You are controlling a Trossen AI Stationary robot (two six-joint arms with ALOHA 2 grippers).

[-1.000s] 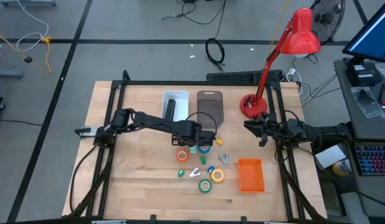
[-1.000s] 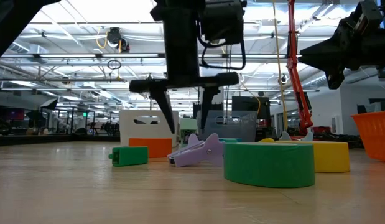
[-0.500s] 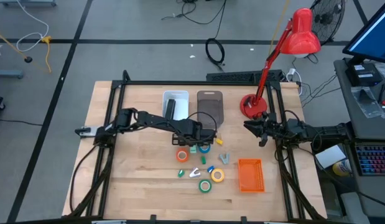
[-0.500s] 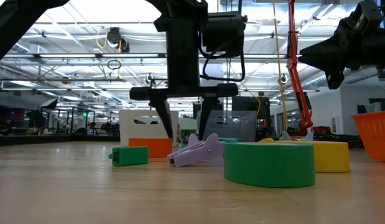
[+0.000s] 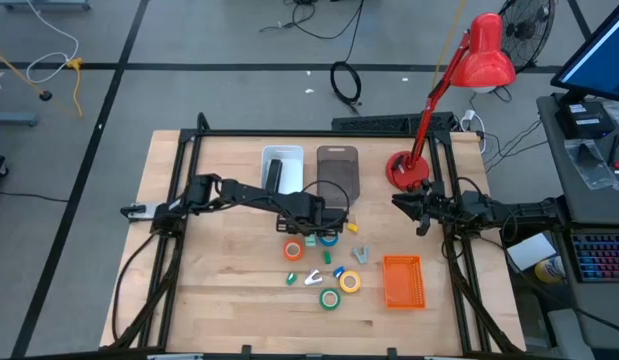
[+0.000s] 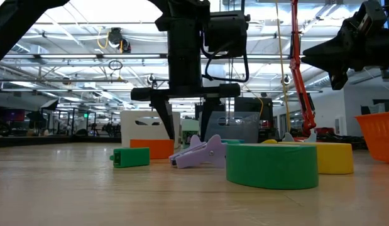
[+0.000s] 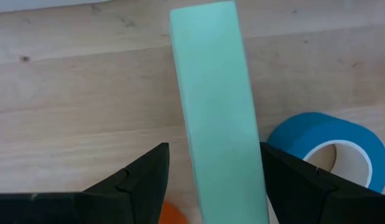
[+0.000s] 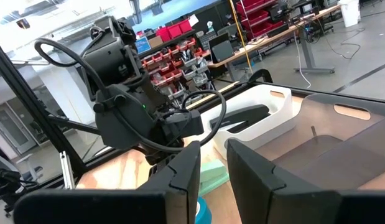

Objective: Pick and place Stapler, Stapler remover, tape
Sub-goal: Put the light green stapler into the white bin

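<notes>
A pale green stapler (image 7: 217, 112) lies flat on the wooden table (image 5: 209, 290), near its middle (image 5: 312, 239). My left gripper (image 7: 214, 149) points down over it, open, one finger on either side of its long body; whether a finger touches it, I cannot tell. Tape rolls lie around it: blue (image 7: 326, 146), orange (image 5: 293, 250), yellow (image 5: 349, 283) and green (image 6: 273, 164). The purple stapler remover (image 6: 197, 154) lies on the table nearer the front (image 5: 314, 277). My right gripper (image 5: 421, 212) waits level above the table's right side, a narrow gap between its fingers (image 8: 180, 174).
A white bin (image 5: 282, 170) and a dark clear bin (image 5: 337, 172) stand side by side at the back. An orange basket (image 5: 403, 281) sits at the front right and a red lamp (image 5: 404, 170) at the back right. Small green (image 6: 130, 157), blue (image 5: 339, 271) and grey (image 5: 360, 254) items lie among the rolls.
My left gripper has come down slightly over the stapler, its fingers still apart. Nothing else has moved.
</notes>
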